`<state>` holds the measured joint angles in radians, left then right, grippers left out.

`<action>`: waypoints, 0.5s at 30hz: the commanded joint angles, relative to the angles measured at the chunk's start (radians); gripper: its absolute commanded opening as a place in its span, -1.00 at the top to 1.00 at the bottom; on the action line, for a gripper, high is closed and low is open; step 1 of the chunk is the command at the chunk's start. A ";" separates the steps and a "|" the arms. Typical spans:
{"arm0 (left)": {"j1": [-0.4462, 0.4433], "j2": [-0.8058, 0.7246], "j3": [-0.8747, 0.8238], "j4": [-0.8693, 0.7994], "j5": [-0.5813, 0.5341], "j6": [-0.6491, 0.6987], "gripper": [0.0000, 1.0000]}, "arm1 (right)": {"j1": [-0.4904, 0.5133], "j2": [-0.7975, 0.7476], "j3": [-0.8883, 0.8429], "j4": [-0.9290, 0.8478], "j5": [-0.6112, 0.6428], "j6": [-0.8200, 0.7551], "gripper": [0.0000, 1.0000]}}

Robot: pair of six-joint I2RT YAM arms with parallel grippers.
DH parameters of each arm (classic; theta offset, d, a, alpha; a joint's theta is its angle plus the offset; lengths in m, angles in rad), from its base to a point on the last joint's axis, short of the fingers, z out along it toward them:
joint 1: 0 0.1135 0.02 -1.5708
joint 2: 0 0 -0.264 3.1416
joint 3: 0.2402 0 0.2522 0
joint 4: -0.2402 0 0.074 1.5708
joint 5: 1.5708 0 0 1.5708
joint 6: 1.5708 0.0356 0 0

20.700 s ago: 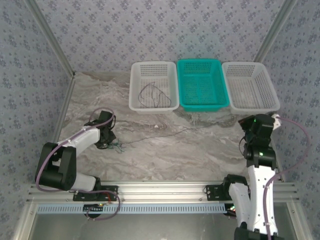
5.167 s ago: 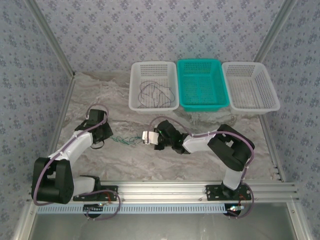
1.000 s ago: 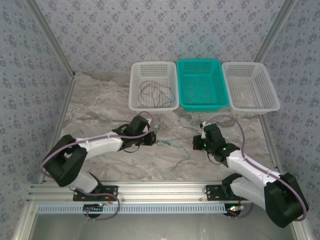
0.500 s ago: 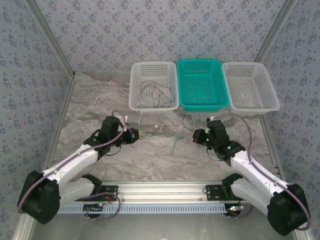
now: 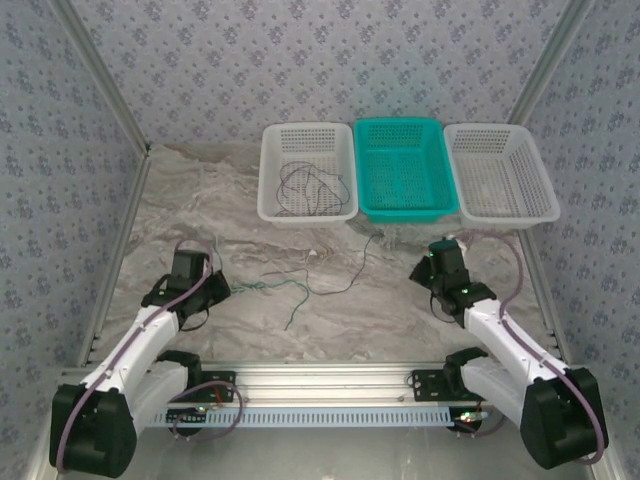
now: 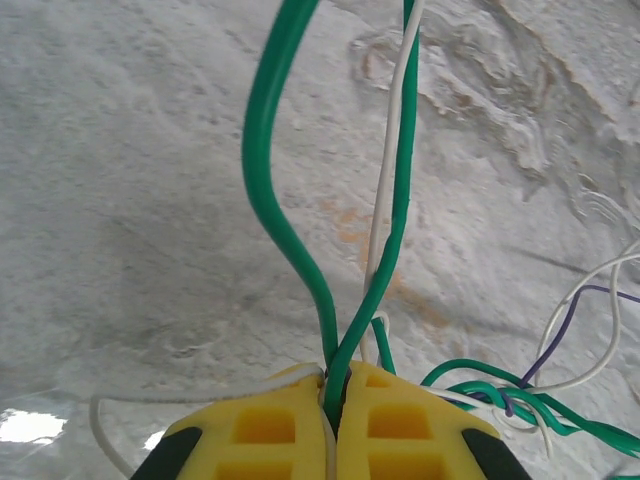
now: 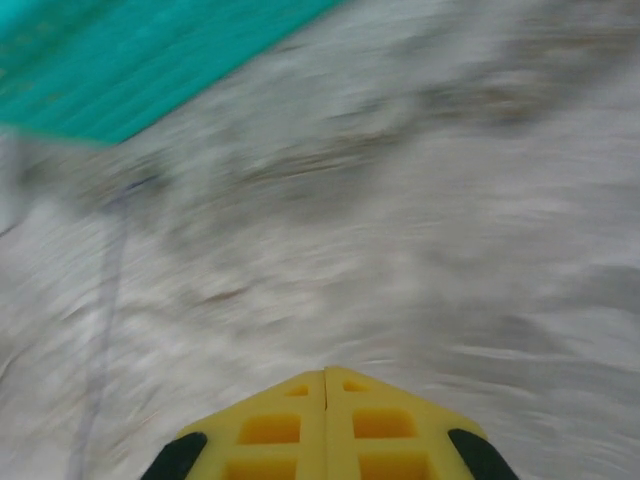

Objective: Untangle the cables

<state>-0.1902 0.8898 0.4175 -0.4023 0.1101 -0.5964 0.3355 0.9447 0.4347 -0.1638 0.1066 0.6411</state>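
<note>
Where green cables (image 6: 254, 140) converge, the left end effector (image 6: 331, 385) clamps them.

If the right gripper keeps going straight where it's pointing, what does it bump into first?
Probably the bare marble table. The right gripper, jaws shut, tilts down toward it; the teal basket lies up and left of that line. Blur makes depth unsure.
</note>
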 commanded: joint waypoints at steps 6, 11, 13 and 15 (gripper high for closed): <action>-0.082 -0.051 0.049 0.119 0.215 0.075 1.00 | 0.452 0.180 0.196 0.247 -0.308 -0.539 -0.22; -0.212 -0.039 0.094 0.164 0.196 0.106 1.00 | 0.581 0.425 0.371 0.262 -0.350 -0.678 -0.45; -0.249 -0.037 0.104 0.183 0.173 0.105 1.00 | 0.598 0.529 0.447 0.255 -0.388 -0.691 -0.47; -0.270 -0.032 0.104 0.213 0.174 0.091 1.00 | 0.612 0.626 0.502 0.277 -0.384 -0.685 -0.43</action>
<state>-0.4385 0.8528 0.4858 -0.2565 0.2771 -0.5190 0.9340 1.4742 0.8726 0.0929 -0.2298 0.0334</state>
